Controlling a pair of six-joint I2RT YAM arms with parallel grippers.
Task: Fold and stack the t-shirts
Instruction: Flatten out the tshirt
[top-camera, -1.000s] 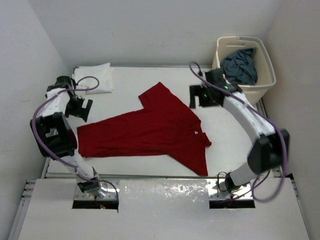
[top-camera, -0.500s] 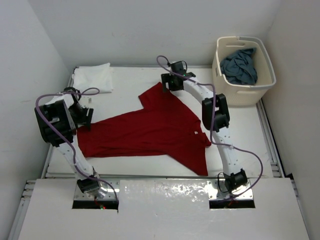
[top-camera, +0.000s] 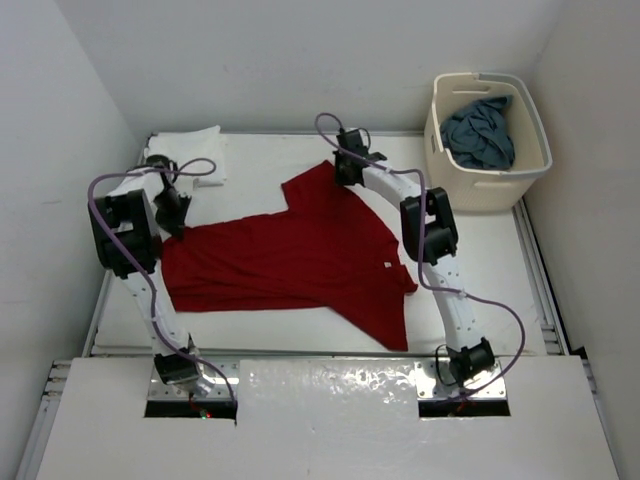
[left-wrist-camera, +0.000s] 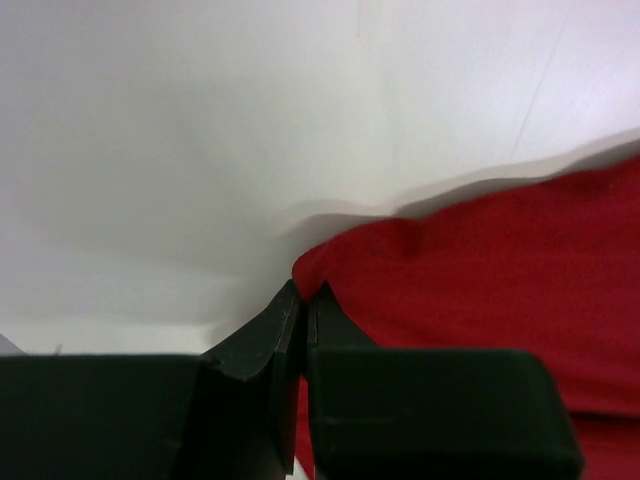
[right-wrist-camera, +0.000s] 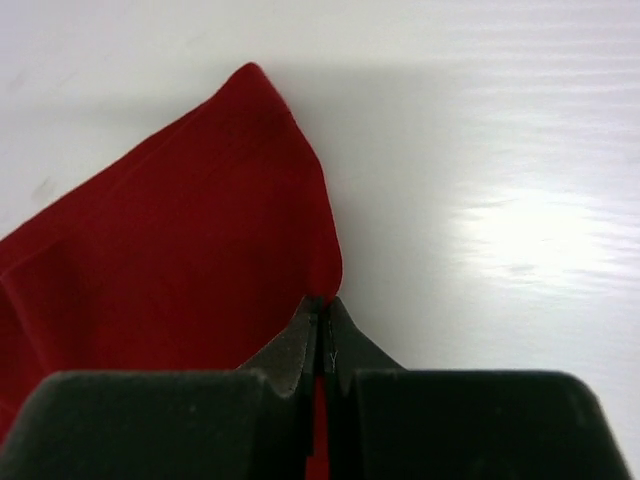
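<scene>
Shifted red shirt (top-camera: 290, 262), white table (top-camera: 500, 250), pale walls (top-camera: 300, 60)

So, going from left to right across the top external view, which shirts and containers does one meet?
white t-shirt → red t-shirt → laundry basket, which holds the blue-grey t-shirt

Red t-shirt (top-camera: 300, 255): bright red all over, plain, with a pale label spot at the neck.
White t-shirt (top-camera: 190, 152): white.
Blue-grey t-shirt (top-camera: 478, 132): slate blue-grey, plain.
Basket (top-camera: 500, 182): cream.
Desk (top-camera: 480, 255): white, with glossy highlights.
Left arm (top-camera: 150, 300), right arm (top-camera: 455, 300): white links, black joints.
Cables (top-camera: 505, 317): purple.
Left claw (left-wrist-camera: 303, 295), right claw (right-wrist-camera: 320, 305): black.
</scene>
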